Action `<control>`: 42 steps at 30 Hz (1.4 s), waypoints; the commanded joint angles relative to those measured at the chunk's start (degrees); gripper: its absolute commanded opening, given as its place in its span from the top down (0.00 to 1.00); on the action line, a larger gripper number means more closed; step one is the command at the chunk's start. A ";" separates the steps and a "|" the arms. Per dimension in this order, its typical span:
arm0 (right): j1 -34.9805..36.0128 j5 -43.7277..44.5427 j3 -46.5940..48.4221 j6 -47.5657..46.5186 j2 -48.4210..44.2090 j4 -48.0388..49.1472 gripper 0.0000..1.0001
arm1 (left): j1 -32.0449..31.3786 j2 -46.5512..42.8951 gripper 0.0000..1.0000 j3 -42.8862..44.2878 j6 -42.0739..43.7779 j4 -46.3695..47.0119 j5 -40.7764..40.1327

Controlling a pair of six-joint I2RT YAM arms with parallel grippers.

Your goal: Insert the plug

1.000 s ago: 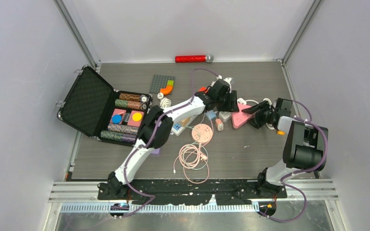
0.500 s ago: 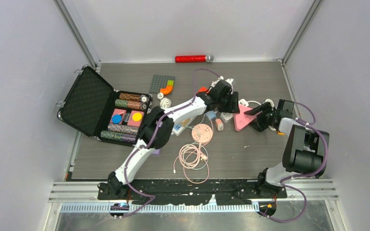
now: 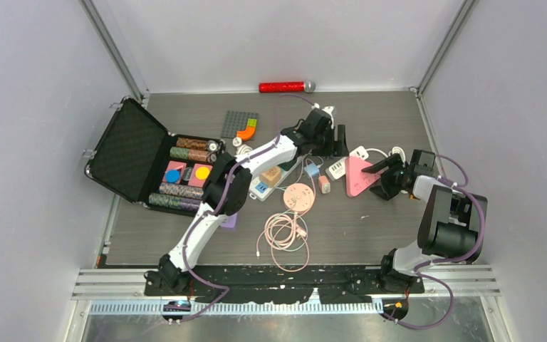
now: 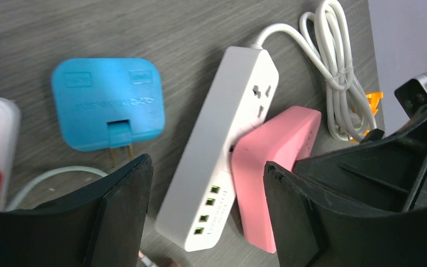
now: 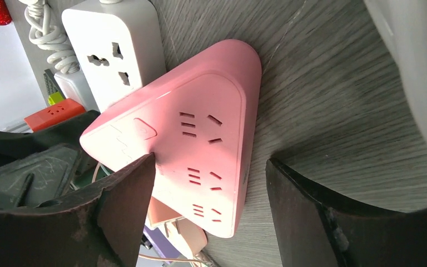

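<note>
**Both jaws released; plug still loose on the bench**

You have just let go on both sides. A second ago the left jaws sat low against the pink socket block, and the right jaws were close against its far side. Now the left arm has drawn back toward the rear of the bench. The right arm has backed off slightly toward the front.

- Left jaws: apart, nothing held between them.
- Right jaws: apart, framing the pink block but not clamped on it.

The retreat uncovers the white power strip, with the pink block overlapping its right edge. The blue plug lies flat on the bench just left of the strip, both prongs bare, in no socket.

Judgement: if blue is your plug, insertion is still to do, and this move only rearranged the sockets. Your next grasp should take the plug by its body and leave the prongs free.
</note>
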 commanded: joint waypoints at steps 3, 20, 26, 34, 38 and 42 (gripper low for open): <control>0.53 1.27 0.10 -2.49 -0.90 -0.39 0.20 | 0.35 1.86 0.27 2.37 2.47 0.89 1.91; 4.73 4.49 2.56 -3.02 1.09 -2.13 0.11 | 0.27 4.05 0.26 0.47 -2.90 8.09 11.92; 4.75 7.45 3.89 -2.91 0.09 -4.85 0.15 | 0.27 3.80 0.28 -0.55 -3.68 9.26 12.15; 4.80 7.80 3.97 -5.22 -4.48 -6.89 0.10 | 0.29 3.98 0.15 -1.03 -4.00 13.58 11.87; 4.73 9.23 4.26 -5.39 -6.97 -8.48 0.09 | 0.25 5.09 0.14 -0.73 -7.51 15.96 12.70; 4.73 9.99 4.98 -5.35 -8.86 -10.94 0.13 | 0.31 7.22 0.16 0.61 -11.63 18.95 15.07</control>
